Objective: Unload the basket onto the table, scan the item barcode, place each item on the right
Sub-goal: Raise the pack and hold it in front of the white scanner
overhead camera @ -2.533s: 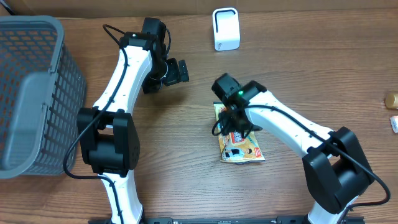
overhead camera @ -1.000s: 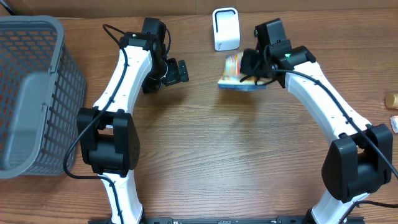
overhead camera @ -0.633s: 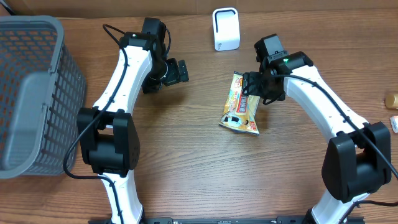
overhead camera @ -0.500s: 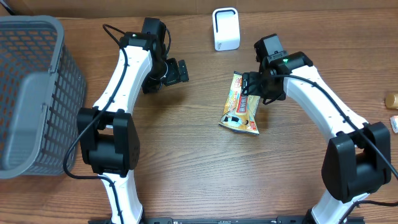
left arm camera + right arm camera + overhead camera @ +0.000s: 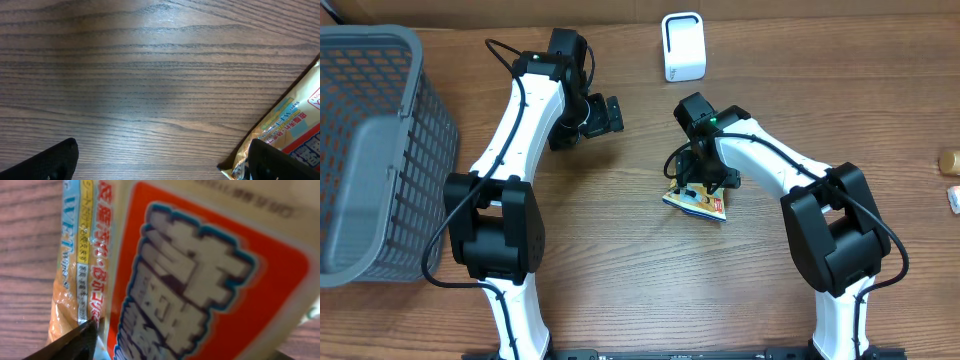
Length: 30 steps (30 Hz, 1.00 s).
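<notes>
Item: the wet wipes packet (image 5: 698,203) is on the table (image 5: 620,270) in front of the white scanner (image 5: 682,45), well apart from it, printed face up.

My right gripper (image 5: 698,178) sits directly over the packet's end nearest the scanner. The wrist view is filled by the wrapper, with one finger (image 5: 75,340) at its edge. I cannot tell whether I am clamped on it.

My left gripper (image 5: 608,114) hangs left of the scanner, jaws spread wide and empty.

The grey basket (image 5: 380,150) stands far left of the scanner.
</notes>
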Each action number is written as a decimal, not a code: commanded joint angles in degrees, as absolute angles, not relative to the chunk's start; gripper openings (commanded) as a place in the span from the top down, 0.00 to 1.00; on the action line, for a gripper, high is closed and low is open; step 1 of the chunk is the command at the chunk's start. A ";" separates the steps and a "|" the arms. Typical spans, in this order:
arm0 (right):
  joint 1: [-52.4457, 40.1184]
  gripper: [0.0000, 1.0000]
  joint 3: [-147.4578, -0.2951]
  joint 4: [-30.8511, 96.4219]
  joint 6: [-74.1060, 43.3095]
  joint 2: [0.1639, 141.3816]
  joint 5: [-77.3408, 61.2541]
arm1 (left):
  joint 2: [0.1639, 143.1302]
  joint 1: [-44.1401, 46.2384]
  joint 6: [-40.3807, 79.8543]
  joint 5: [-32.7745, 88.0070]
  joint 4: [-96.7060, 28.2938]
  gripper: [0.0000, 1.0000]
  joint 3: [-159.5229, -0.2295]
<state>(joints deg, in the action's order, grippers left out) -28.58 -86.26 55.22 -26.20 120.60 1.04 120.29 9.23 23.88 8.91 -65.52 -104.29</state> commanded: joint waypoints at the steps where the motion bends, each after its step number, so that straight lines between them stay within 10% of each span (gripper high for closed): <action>1: -28.21 0.36 -86.32 55.42 -28.58 123.04 1.91 | 120.64 9.02 24.45 8.36 -65.52 0.00 -104.73; 7: -26.94 0.96 -88.97 56.12 -28.58 123.02 1.89 | 120.64 9.02 24.45 8.36 -65.52 0.00 -104.73; 20: -20.62 0.96 -113.23 59.55 -26.98 123.02 1.72 | 120.64 9.02 24.45 8.36 -65.52 0.00 -104.73; 30: -19.77 0.96 -115.94 32.69 -30.89 125.05 -0.12 | 120.64 9.02 24.45 8.36 -65.52 0.00 -104.73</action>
